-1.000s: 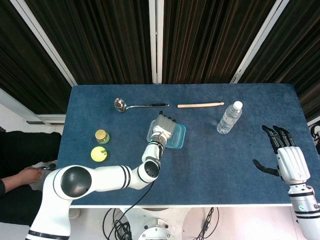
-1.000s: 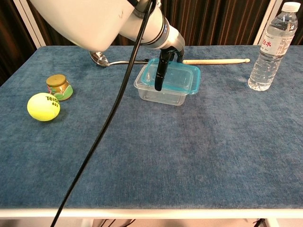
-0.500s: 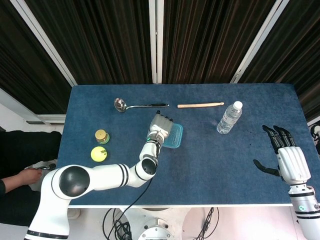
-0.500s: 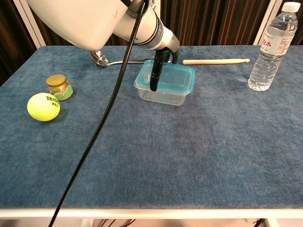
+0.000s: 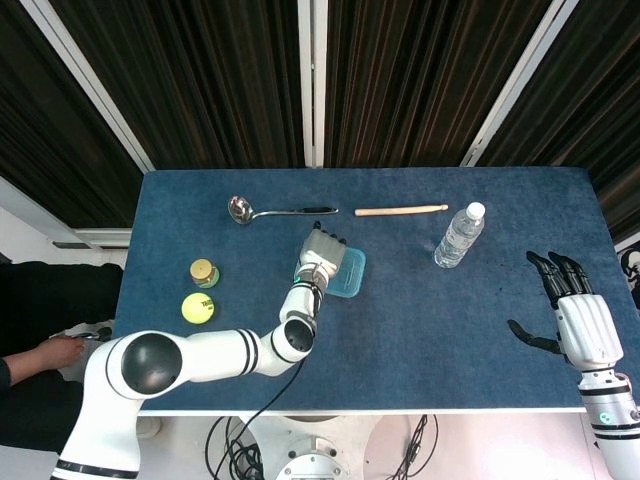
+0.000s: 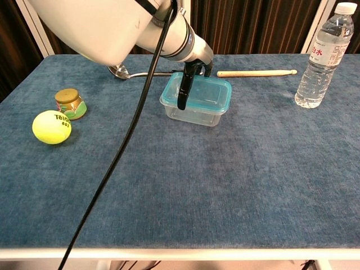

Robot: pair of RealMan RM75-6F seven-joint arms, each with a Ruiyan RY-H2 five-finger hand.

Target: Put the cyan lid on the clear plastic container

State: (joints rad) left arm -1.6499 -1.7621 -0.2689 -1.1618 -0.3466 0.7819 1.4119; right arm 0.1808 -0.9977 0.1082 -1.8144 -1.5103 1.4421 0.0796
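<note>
Head view looks down on a blue table with the clear plastic container a little left of the middle, and the cyan lid lies on top of it, squarely over the rim as far as the chest view shows. The left hand rests on the lid's left part, its dark fingers pointing down onto the cyan surface (whether they also pinch the lid's edge I cannot tell from either camera). The right hand hovers over the table's right edge, well apart from the container, palm down, fingers spread and nothing in it.

Behind the container lies a metal ladle and, to its right, a wooden stick; neither touches the container. A water bottle with a white cap stands upright to the right. On the left side a yellow tennis ball sits just beside a small jar with a tan lid. A black cable crosses the chest view from the left arm down to the bottom edge
</note>
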